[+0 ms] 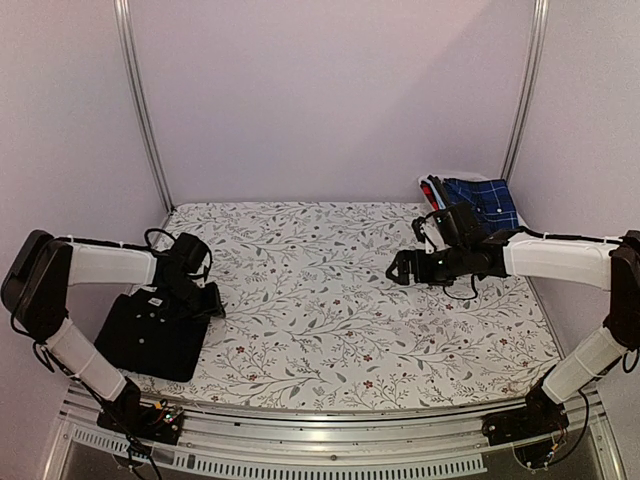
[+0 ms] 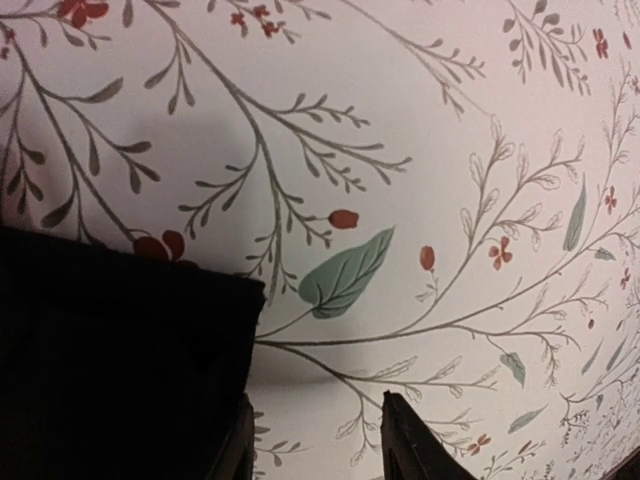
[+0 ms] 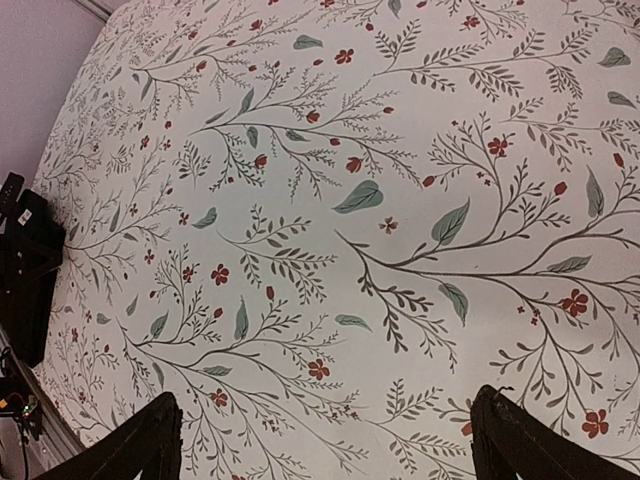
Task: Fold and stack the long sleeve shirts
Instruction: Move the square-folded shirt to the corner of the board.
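in the top view the left pincer (image 1: 210, 303) is a dark lump against dark cloth, so its fingers cannot be told apart there. the left wrist view cuts it off at the bottom edge, showing only two fingertips (image 2: 405, 448) a modest gap apart, with bare floral table cover (image 2: 400, 150) between them and nothing gripped. the black shirt (image 1: 152, 335) lies folded at about 8 o'clock on the table, its near edge partly hidden behind the left arm, and its buttons are too small to count. from the left pincer it sits at 7 to 8 o'clock in the top view. in the wrist view its corner fills the lower left, at 9 o'clock of the fingers, with the left fingertip right at its edge; whether they touch cannot be told. the right pincer (image 1: 397, 268) hovers over the cover right of the table's middle, well apart from the black shirt. its wrist view shows both fingertips (image 3: 540, 440) spread wide at the bottom corners, empty, with the shirt only a dark sliver at 9 o'clock. a blue plaid shirt (image 1: 485, 200) is bundled at 1 o'clock in the far right corner, behind the right pincer at its 1 o'clock. what holds it, and the red and dark pieces beside it, are hard to make out.
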{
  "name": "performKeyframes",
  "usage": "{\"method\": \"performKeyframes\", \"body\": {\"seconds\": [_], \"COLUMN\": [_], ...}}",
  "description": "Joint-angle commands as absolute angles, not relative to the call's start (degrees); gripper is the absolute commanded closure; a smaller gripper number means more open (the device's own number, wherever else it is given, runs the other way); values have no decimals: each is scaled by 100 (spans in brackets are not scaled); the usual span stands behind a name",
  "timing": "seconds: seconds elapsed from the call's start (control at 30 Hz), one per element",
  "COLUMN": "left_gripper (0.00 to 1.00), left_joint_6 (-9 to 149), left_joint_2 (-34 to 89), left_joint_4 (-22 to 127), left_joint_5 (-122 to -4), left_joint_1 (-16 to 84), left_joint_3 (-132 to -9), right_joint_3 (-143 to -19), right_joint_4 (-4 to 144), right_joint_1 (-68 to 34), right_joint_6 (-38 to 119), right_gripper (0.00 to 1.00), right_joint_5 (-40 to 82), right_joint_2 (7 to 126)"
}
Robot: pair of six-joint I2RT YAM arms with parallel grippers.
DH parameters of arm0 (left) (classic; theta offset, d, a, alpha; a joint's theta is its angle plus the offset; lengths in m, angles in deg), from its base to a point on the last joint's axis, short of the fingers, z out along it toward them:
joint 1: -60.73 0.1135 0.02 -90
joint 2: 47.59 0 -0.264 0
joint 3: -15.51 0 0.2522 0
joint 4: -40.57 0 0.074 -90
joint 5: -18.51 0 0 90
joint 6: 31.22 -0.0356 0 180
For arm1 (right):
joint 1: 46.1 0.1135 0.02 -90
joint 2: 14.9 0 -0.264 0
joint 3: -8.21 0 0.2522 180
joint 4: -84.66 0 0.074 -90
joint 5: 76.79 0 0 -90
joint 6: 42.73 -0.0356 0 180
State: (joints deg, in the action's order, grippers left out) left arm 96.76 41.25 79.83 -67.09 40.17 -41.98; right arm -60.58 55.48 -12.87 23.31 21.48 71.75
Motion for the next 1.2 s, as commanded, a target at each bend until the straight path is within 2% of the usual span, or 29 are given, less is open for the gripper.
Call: {"method": "performKeyframes", "body": {"seconds": [0.0,0.37,0.63,0.7,0.73,0.77,0.8,1.17], "left_gripper": [55,43,21,11,10,3,1,0], "left_joint_6": [9576,9537,9091,9005,8948,8908,8874,8600], "left_joint_2": [3936,3813,3879,3858,3836,3818,3793,3254], "left_joint_4": [8359,8288,7752,7598,7494,7427,7379,6793], "left_joint_5": [-6695,-6822,-6700,-6606,-6522,-6488,-6482,-6599], "left_joint_1": [3955,3112,2565,2536,2533,2514,2498,2477], "left_joint_3": [-4629,-5554,-6247,-6342,-6377,-6419,-6466,-6414], "right_joint_3": [-5979,-6167,-6461,-6527,-6564,-6611,-6673,-6869], "right_joint_4": [5493,5127,5145,5249,5312,5373,5413,6096], "right_joint_1": [-1305,-1305,-1271,-1114,-1033,-946,-862,-585], "right_joint_6": [2284,2329,2202,2127,2093,2039,2003,1581], "right_gripper": [1,1,1,1,1,1,1,1], "right_joint_5": [2092,1700,1539,1381,1265,1134,1021,492], "right_joint_2": [6981,6768,6511,6461,6450,6453,6476,6522]}}
